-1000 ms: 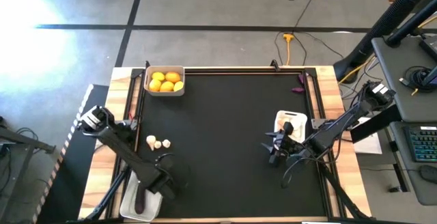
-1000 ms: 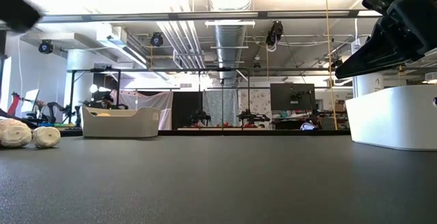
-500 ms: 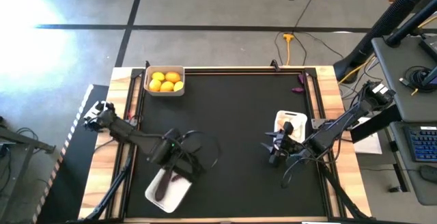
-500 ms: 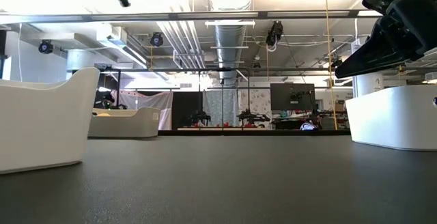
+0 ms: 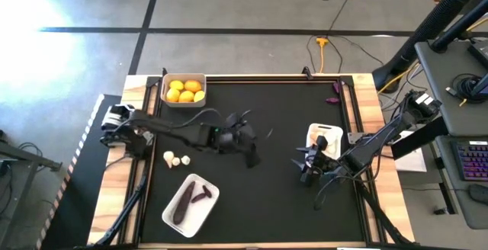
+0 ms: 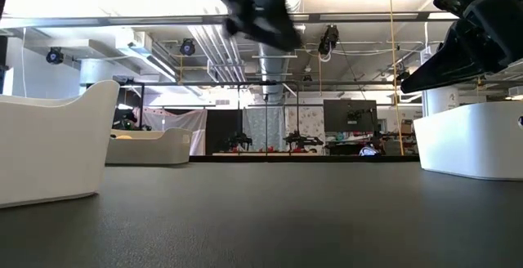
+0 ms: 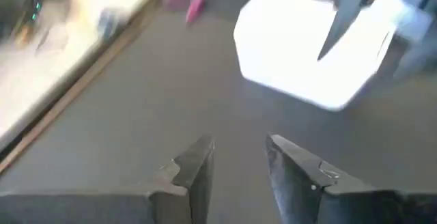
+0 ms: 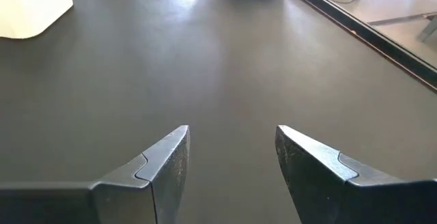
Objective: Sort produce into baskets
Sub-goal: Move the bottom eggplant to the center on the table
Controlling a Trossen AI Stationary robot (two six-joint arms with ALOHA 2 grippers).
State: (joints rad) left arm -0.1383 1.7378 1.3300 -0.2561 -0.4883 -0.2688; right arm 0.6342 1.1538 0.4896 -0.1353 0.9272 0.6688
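Observation:
Several yellow-orange citrus fruits (image 5: 184,91) lie in a pale basket (image 5: 165,97) at the far left. Three white garlic bulbs (image 5: 176,159) lie on the black mat at the left. Three dark eggplants (image 5: 188,199) lie in a white basket (image 5: 204,215) turned slantwise near the front left. A third white basket (image 5: 323,137) stands at the right. A tiny purple eggplant (image 5: 334,92) lies by the far right edge. My left gripper (image 5: 250,149) hangs open and empty above the middle of the mat (image 7: 239,149). My right gripper (image 5: 303,167) is open and empty (image 8: 232,138) just in front of the right basket.
Wooden rails (image 5: 364,97) frame the black mat. The mat's middle and far part between the baskets hold no objects. In the low view the eggplant basket (image 6: 49,149) stands at the left and the right basket (image 6: 474,137) at the right.
My left gripper has risen from the eggplant basket at the front left corner and swung toward the table's right and far side, to above the middle. That basket has slid a little toward the middle and turned slantwise. My right arm has kept still.

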